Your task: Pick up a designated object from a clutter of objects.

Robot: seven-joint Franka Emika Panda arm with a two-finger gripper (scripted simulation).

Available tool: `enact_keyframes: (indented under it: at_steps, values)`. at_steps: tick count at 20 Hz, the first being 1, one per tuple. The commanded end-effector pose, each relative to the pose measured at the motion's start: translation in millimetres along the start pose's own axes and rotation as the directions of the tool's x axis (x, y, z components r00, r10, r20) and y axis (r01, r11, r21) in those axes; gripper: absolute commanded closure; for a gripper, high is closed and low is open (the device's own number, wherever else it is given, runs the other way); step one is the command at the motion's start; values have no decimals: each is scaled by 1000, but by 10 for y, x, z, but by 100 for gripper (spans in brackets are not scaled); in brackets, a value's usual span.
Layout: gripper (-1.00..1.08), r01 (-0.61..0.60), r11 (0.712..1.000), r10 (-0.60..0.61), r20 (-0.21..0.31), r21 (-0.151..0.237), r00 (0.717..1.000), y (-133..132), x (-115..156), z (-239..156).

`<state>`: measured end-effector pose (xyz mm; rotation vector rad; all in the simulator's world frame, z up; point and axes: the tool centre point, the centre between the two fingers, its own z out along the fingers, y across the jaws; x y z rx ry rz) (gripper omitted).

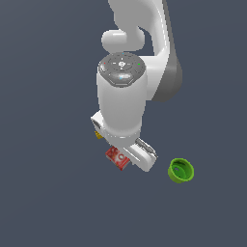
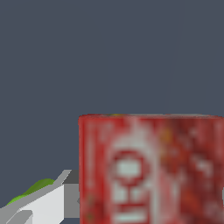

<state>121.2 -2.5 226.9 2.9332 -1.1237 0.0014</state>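
The designated object, a flat red box (image 1: 116, 158) with white lettering, lies under the arm's white hand (image 1: 137, 154), which covers part of it in the exterior view. In the wrist view the red box (image 2: 148, 170) fills the space between the fingers of my gripper (image 2: 148, 194). One grey-white finger (image 2: 43, 205) sits right against the box's side. The other finger is barely in frame. Whether the jaws press on the box does not show. Of the clutter of objects, a green bowl (image 1: 181, 170) stands apart on the exterior view's right.
A small yellow bit (image 1: 99, 135) pokes out from under the hand on the exterior view's left; what it belongs to is hidden. A sliver of the green bowl (image 2: 35, 188) shows behind the finger. The floor is plain dark grey.
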Motion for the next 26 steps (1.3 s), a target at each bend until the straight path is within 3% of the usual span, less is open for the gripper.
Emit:
enact_keyframes:
  at_steps: [1,13,26]
  values:
    - [108,-1,1000,1,0,-1,1000,-169,-150,-218]
    - [108,-1,1000,1,0,0,1000,-907,-724,-1104]
    - [108,0,1000,0,1,0,1000,-1143,-876,-1363]
